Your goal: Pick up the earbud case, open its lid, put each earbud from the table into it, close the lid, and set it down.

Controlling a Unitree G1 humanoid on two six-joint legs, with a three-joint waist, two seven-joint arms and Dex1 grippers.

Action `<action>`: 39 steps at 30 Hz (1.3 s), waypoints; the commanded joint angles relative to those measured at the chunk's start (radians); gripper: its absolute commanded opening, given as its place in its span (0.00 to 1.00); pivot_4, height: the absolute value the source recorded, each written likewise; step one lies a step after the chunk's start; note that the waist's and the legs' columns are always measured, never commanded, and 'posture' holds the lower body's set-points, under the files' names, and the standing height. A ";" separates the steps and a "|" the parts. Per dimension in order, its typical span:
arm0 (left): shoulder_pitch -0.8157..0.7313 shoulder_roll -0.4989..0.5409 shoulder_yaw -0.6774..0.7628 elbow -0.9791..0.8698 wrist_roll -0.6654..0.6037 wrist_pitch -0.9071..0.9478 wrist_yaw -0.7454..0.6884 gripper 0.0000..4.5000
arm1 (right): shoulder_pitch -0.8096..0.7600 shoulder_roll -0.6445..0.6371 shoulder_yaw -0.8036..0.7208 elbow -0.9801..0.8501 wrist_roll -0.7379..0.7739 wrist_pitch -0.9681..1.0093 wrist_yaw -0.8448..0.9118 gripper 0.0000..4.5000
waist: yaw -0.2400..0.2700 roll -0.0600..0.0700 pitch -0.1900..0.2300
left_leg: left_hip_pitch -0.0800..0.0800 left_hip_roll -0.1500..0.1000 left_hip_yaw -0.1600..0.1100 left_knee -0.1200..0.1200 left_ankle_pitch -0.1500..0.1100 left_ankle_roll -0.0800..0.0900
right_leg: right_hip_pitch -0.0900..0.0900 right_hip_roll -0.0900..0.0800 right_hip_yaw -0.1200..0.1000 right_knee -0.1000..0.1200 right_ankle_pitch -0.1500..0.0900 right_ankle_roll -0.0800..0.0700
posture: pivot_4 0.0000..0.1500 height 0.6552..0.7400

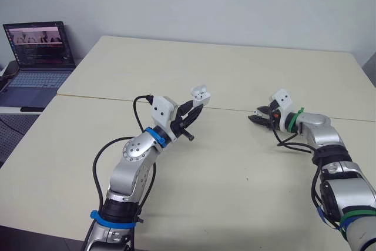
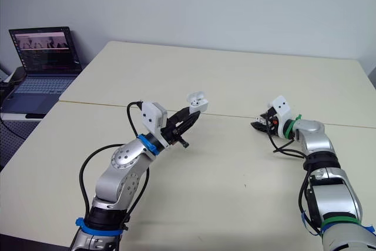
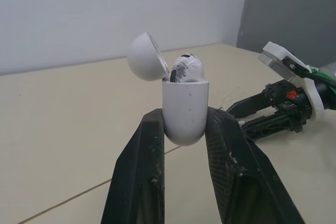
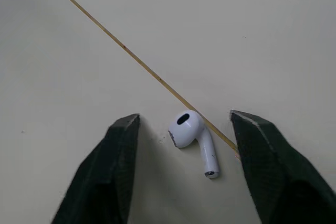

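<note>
Earbud [image 4: 186,129] on bare table [image 4: 252,30] at seam [image 4: 105,35], right gripper [image 4: 184,115] jaws apart astride; left gripper [image 1: 198,104] jaws clamp open earbud case [image 3: 185,111], inner earbud [image 3: 186,68] part-hidden.

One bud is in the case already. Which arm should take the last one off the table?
Right. The right gripper is open and straddles the earbud lying on the table. The left gripper is shut on the earbud case, whose lid is open.

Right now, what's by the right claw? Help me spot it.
On the cream table, find the seam crossing it. Beside it, between the open fingers of the right gripper, lies a white earbud, loose, unlike its twin seated in the case.
</note>
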 commanded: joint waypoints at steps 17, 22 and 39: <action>0.005 -0.013 0.005 -0.048 -0.010 -0.016 0.005 0.17 | 0.224 -0.289 -0.013 -0.358 -0.028 0.066 0.164 0.09 | 0.023 0.002 -0.001 | -0.003 -0.002 -0.003 0.000 0.000 0.000 | 0.000 -0.001 -0.001 0.000 0.000 0.000 | 1.00 1.00; 0.032 -0.021 0.000 -0.061 -0.009 -0.018 0.009 0.17 | 0.405 -0.559 0.000 -0.499 -0.049 0.033 0.323 0.09 | 0.033 0.002 -0.001 | -0.004 -0.009 -0.005 -0.001 -0.001 0.002 | 0.000 -0.006 -0.001 -0.002 0.000 0.000 | 1.00 1.00; 0.079 -0.013 0.011 -0.098 -0.010 -0.008 0.025 0.17 | 0.581 -0.720 -0.015 -0.459 -0.081 -0.098 0.452 0.09 | 0.002 0.001 0.001 | 0.018 -0.011 -0.003 -0.002 0.002 0.011 | 0.021 -0.006 0.001 -0.004 0.002 0.004 | 1.00 1.00</action>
